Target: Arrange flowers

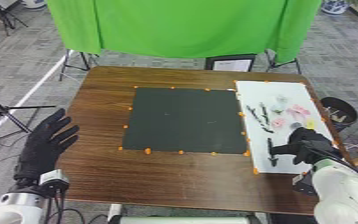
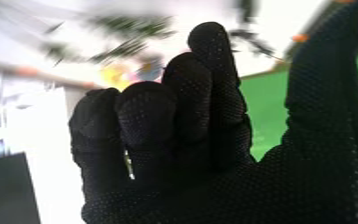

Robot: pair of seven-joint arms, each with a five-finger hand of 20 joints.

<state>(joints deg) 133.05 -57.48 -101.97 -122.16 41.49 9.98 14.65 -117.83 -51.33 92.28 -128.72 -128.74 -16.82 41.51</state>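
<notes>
In the head view my right hand [image 1: 310, 145] is over the lower right of the white sheet [image 1: 286, 165], its thumb side close to a dark stem [image 1: 271, 153]; contact cannot be told. Farther up the sheet lie dark stems [image 1: 254, 115], a pink flower [image 1: 297, 111], another pink one [image 1: 278, 122], a yellow one [image 1: 310, 123] and pale ones. In the right wrist view my right hand [image 2: 167, 150] has its fingers curled and thumb apart; beyond them are a yellow flower [image 2: 116, 76] and blurred greenery [image 2: 129, 31]. My left hand [image 1: 42, 150] is open at the table's left edge.
A dark square mat [image 1: 184, 120] lies left of the sheet on the wooden table [image 1: 189, 177]. Orange markers line both. Behind the table hangs a green cloth [image 1: 184, 27]; a black bin [image 1: 339, 111] stands off its right edge, and a tripod [image 1: 7, 112] at the left.
</notes>
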